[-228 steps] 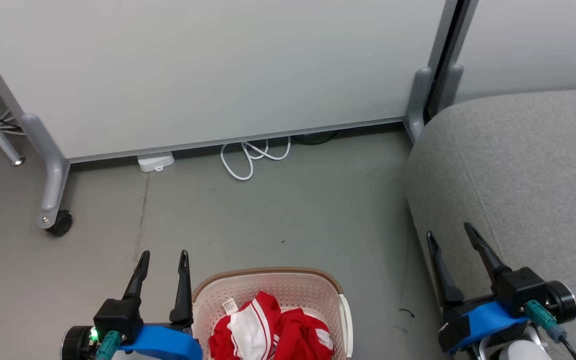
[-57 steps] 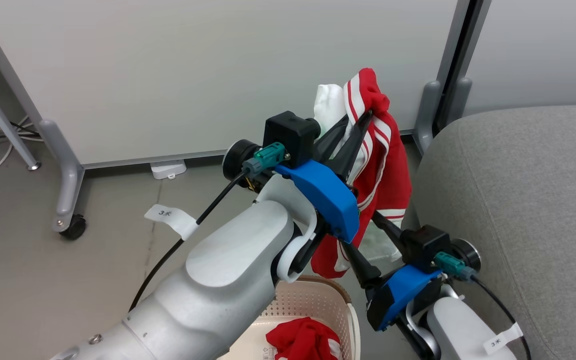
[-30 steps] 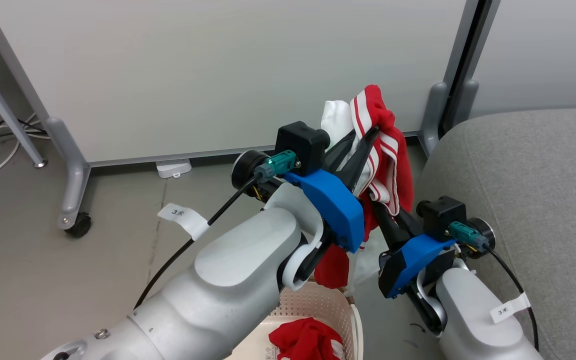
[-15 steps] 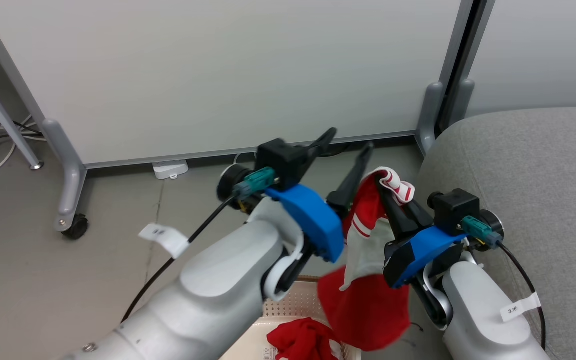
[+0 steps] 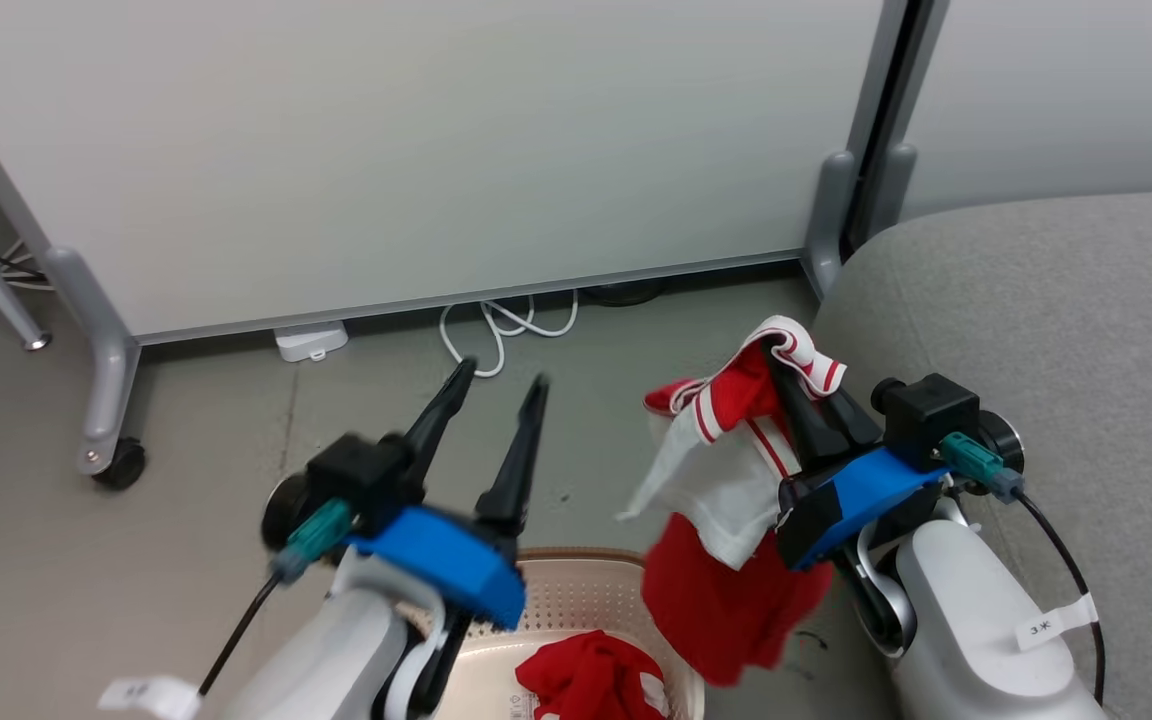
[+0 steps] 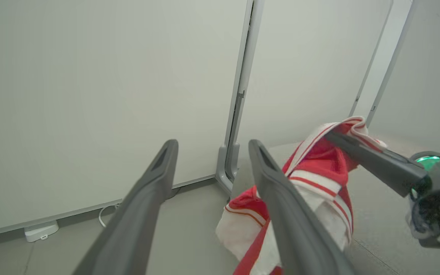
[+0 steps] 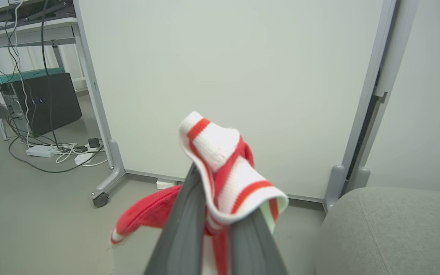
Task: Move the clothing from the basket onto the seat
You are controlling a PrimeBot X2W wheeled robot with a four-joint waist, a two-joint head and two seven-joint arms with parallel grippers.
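A red garment with white panels and striped trim (image 5: 726, 480) hangs in the air from my right gripper (image 5: 774, 352), which is shut on its upper fold, just left of the grey seat (image 5: 1036, 300). In the right wrist view the striped cuff (image 7: 220, 152) drapes over the closed right gripper (image 7: 216, 198), with the seat (image 7: 388, 229) at lower right. My left gripper (image 5: 499, 380) stands open and empty above the floor, left of the garment. Its own view shows the left gripper (image 6: 212, 147) spread, with the garment (image 6: 319, 172) to its right. Below, the cream basket (image 5: 576, 590) holds another red garment (image 5: 591, 680).
White partition panels on grey feet stand behind, one foot with a castor (image 5: 121, 465) at the left. A white cable loop (image 5: 496, 325) and a small white box (image 5: 308, 340) lie at the panel's base. A desk with a dark computer tower (image 7: 48, 99) and cables stands far left.
My left gripper has opened, let go of the garment and swung down to the left. The garment now hangs from the right gripper alone, lower than before.
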